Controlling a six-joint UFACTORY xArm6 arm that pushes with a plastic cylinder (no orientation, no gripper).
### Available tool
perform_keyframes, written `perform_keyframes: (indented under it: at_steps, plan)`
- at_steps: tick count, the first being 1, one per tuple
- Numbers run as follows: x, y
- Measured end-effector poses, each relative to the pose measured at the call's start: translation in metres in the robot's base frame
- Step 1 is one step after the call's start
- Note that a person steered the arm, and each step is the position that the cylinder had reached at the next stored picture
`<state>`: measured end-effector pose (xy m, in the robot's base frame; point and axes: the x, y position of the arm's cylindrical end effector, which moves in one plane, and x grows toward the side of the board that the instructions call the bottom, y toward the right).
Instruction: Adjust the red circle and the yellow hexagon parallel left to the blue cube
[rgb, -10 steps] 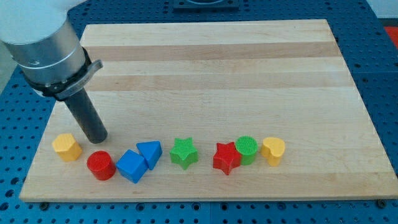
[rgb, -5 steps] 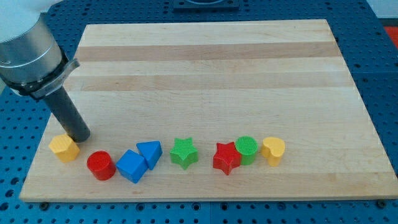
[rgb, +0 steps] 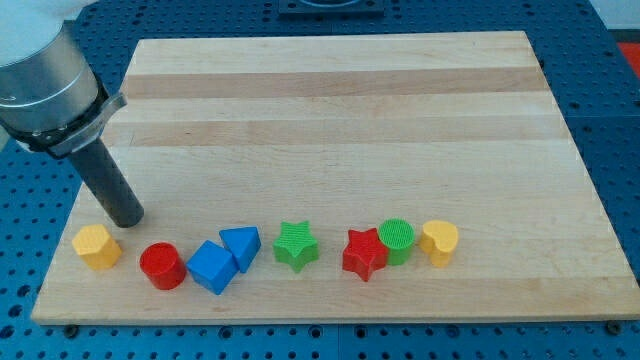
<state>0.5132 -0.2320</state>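
Note:
The red circle (rgb: 162, 265) sits near the board's bottom left, touching or almost touching the left side of the blue cube (rgb: 212, 267). The yellow hexagon (rgb: 96, 246) lies further left, close to the board's left edge, a little higher than the red circle. My tip (rgb: 127, 219) rests on the board just above and to the right of the yellow hexagon, a small gap apart from it, and above-left of the red circle.
A blue triangular block (rgb: 241, 246) touches the cube's upper right. Further right in the same row lie a green star (rgb: 296, 246), a red star (rgb: 364, 254), a green circle (rgb: 397, 240) and a yellow heart (rgb: 439, 242). The wooden board (rgb: 340, 110) lies on a blue perforated table.
My tip moved left from above the red circle to beside the yellow hexagon. The hexagon shifted left and slightly down, toward the board's left edge. Other blocks stayed put.

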Motion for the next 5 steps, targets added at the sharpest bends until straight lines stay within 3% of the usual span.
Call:
perform_keyframes:
  at_steps: [5]
  plan:
    - [0.023,-0.034]
